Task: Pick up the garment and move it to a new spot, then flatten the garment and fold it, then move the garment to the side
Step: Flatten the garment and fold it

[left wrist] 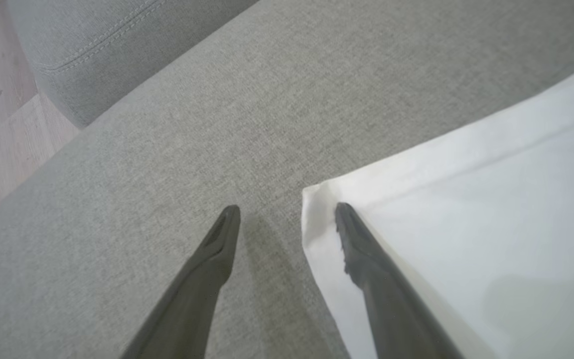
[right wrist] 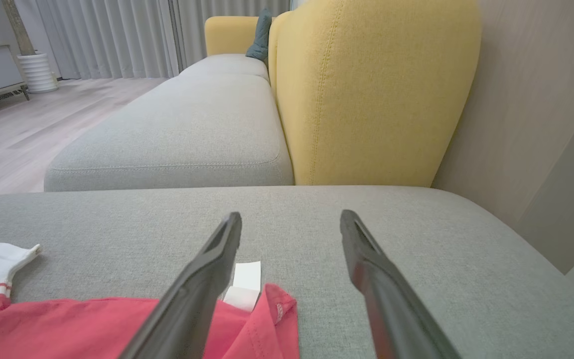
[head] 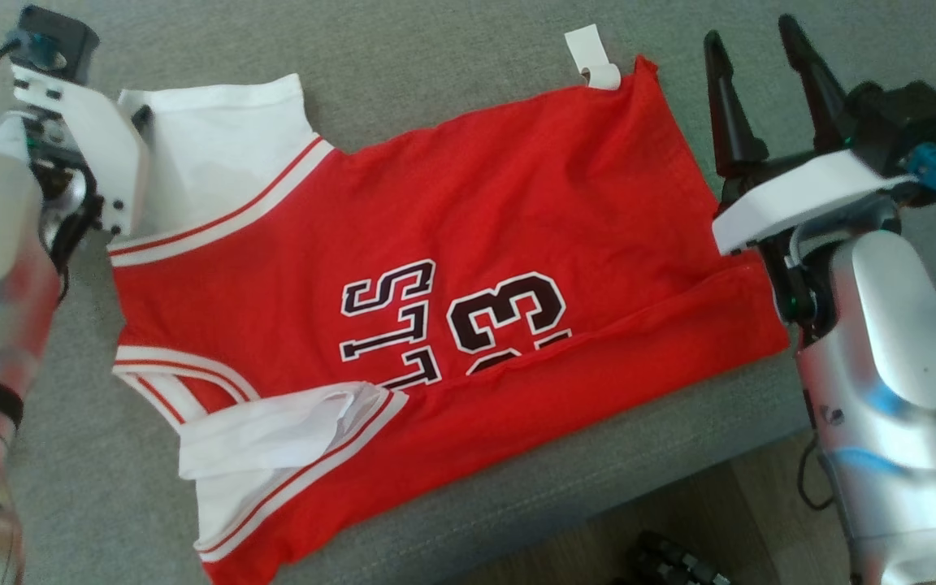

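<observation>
Jersey (head: 468,268) lies sideways on the grey cushion (head: 435,49), its near long edge folded over. My left gripper (left wrist: 287,208), jaws apart, straddles the white shoulder corner (left wrist: 324,202), ready, I judge, to pinch it. The right gripper (right wrist: 291,215), also released, hovers by the far hem corner (right wrist: 279,304).

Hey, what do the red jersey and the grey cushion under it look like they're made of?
Jersey: thin smooth cloth, probably a synthetic knit; it lies limp with soft folds. Cushion: matte woven upholstery fabric; fine grey weave shows close up in the left wrist view.
</observation>
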Robot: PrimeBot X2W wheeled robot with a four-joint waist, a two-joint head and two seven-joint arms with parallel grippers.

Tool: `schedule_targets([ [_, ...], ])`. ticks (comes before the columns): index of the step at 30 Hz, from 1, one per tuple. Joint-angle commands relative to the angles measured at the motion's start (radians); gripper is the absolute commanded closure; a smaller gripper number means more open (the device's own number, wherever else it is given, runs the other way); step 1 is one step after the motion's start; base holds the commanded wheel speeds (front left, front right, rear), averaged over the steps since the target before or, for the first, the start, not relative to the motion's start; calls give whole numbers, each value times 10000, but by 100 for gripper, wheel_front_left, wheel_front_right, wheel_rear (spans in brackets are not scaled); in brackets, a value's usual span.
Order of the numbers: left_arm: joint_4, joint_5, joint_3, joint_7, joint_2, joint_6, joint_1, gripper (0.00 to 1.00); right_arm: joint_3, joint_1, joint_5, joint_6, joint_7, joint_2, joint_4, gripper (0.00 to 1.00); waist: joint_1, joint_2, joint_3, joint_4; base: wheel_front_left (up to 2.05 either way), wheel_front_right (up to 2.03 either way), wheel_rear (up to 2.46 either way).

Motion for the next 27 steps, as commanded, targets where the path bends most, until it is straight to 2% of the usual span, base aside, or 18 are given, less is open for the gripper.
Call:
schedule_targets([
  [1, 87, 20, 221, -63, 377, 40, -676, 0, 154, -398, 45, -9, -102, -62, -311, 0, -1, 0, 84, -85, 0, 0, 0],
  [8, 798, -893, 334, 367, -142, -114, -682, 0, 114, -491, -70, -9, -79, -166, -217, 0, -1, 0, 84, -76, 0, 0, 0],
  [9, 814, -989, 271, 452, -212, -122, -671, 44, 96, -507, -97, -9, -77, -182, -178, 0, -1, 0, 68, -50, 0, 0, 0],
  [10, 773, -1080, 174, 508, -275, -125, -656, 100, 68, -529, -116, -9, -72, -197, -139, 0, -1, 0, 54, -14, 0, 0, 0],
  [15, 478, -1586, -83, 409, -318, -130, -676, 100, -77, -668, -167, -9, -37, -292, 25, 0, -1, 0, -46, 226, 0, 0, 0],
  [20, 212, -1981, -84, -533, -364, -132, -761, 100, -174, -825, -93, -9, 82, -611, 396, 0, -1, 0, -393, 743, 0, 0, 0],
  [22, 38, -2090, -131, -1152, -438, -132, -753, 100, -92, -937, -18, -9, 311, -916, 770, 0, -1, 0, -635, 1141, 0, 0, 0],
  [27, -279, -2314, -325, -1683, -623, -133, -579, 100, 213, -1216, 592, -9, 964, -1361, 1731, 0, -1, 0, -969, 1769, 0, 0, 0],
])
